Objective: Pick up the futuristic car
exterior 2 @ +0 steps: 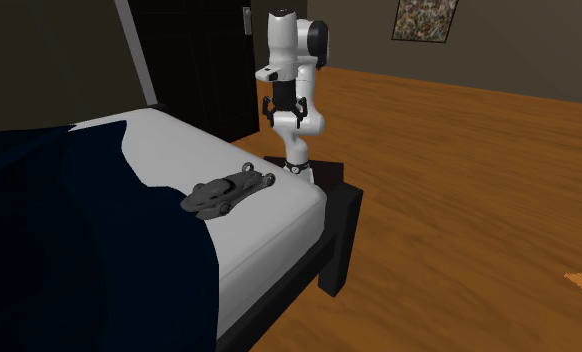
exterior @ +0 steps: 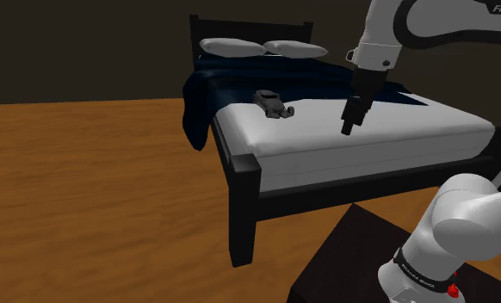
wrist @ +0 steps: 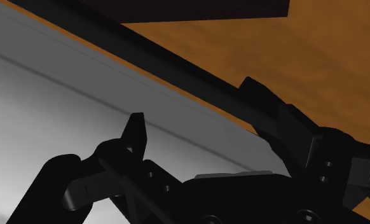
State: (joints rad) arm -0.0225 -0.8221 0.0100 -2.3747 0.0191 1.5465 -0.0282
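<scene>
The futuristic car (exterior: 271,102) is a small dark grey model lying on the white mattress (exterior: 369,146), close to the edge of a dark blue blanket (exterior: 240,82). In the second exterior view the car (exterior 2: 226,189) rests near the bed's foot corner. My gripper (exterior: 349,129) hangs above the mattress, well off to the shoulder view's right of the car and clear of it. Seen from the second exterior view, the gripper (exterior 2: 285,118) points down. In the wrist view the gripper (wrist: 196,108) is open, its fingers apart over the white mattress (wrist: 63,95), with nothing between them.
Two pale pillows (exterior: 231,46) lie at the dark headboard. The black bed frame (exterior: 240,198) rises at the foot end, next to my stand (exterior: 352,258). Wooden floor (exterior: 94,189) surrounds the bed. A painting (exterior 2: 424,18) hangs on the far wall.
</scene>
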